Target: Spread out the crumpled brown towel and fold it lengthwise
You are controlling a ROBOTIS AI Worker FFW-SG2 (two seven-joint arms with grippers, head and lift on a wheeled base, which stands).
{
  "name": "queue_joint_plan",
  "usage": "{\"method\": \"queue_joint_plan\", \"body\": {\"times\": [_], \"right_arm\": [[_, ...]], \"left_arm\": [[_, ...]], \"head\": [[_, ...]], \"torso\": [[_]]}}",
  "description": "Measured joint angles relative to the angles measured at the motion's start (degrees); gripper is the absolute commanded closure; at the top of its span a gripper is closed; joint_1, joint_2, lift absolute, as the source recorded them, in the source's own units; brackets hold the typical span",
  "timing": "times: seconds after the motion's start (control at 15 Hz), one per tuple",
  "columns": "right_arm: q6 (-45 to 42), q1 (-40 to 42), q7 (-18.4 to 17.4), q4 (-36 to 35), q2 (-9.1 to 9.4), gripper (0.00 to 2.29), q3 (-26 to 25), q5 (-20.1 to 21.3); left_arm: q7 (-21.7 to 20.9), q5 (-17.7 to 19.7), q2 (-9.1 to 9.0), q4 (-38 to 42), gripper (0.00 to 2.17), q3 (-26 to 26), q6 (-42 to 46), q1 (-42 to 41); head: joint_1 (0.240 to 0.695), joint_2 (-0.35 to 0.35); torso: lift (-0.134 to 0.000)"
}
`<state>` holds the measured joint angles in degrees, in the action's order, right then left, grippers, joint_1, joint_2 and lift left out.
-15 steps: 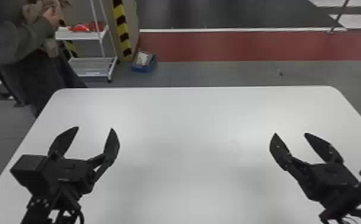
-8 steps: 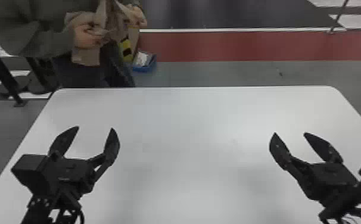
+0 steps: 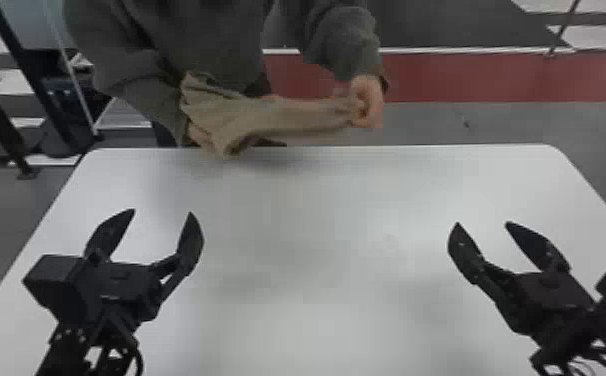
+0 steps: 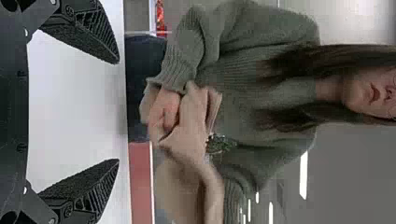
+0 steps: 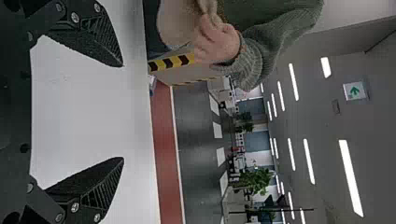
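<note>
While I am running the rig from far away, the left gripper point(image 3: 162, 212) is opening toward the far side, with its two flat black fingers point(image 4: 86, 32) standing wide apart. My right gripper point(image 3: 482, 223) is standing wide too, and its fingers point(image 5: 91, 32) are making a big gap. Both are showing over the white counter point(image 3: 327, 260), the left one by the left side and the right one by the right side. I am seeing lots of white top between the two arms.

Farther out, a person point(image 3: 207, 40) is standing at the far edge of the counter, a bit to the left of the middle. The person is wearing a gray-green knit top. Two hands are holding the brown towel point(image 3: 287, 117). One hand point(image 3: 369, 102) is pinching the towel's right end, and the other hand point(image 3: 199, 137) is holding the bunched part at the left. The towel is stretching sideways between them, all wrinkly, with folds fanning out at the left. Its low part is showing in front of the counter's far edge, and I cannot tell if it is touching the top.

Behind the person, a red strip point(image 3: 467, 80) is running along the gray floor point(image 3: 517, 125). A black and yellow striped band point(image 5: 173, 62) is showing near the hand in the right wrist view.
</note>
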<state>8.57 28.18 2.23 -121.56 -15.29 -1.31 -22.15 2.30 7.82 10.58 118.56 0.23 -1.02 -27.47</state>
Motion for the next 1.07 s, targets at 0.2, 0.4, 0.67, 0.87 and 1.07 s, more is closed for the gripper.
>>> {"method": "queue_joint_plan", "body": {"times": [0.2, 0.4, 0.67, 0.87, 1.07], "right_arm": [[0.0, -0.1, 0.0, 0.0, 0.00, 0.18, 0.0, 0.0], [0.0, -0.1, 0.0, 0.0, 0.00, 0.18, 0.0, 0.0], [0.0, 0.0, 0.0, -0.1, 0.15, 0.19, 0.0, 0.0], [-0.1, 0.5, 0.1, -0.2, 0.34, 0.21, 0.0, 0.0], [-0.3, 1.3, 0.1, -0.6, 0.43, 0.21, -0.3, 0.0]], "left_arm": [[0.1, 0.0, 0.05, 0.0, 0.14, 0.0, 0.0, 0.0], [0.0, 0.0, 0.05, 0.0, 0.14, 0.0, 0.0, 0.0], [0.0, 0.0, 0.05, 0.0, 0.14, 0.0, 0.0, -0.2], [0.0, 0.0, 0.13, 0.0, 0.14, 0.0, 0.0, -0.4], [0.0, 0.1, 0.14, 0.0, 0.14, -0.1, 0.1, -0.6]], "head": [[0.695, 0.019], [0.695, 0.019], [0.695, 0.018], [0.695, 0.019], [0.695, 0.018]], "torso": [[-0.128], [-0.128], [-0.128], [-0.128], [-0.128]]}}
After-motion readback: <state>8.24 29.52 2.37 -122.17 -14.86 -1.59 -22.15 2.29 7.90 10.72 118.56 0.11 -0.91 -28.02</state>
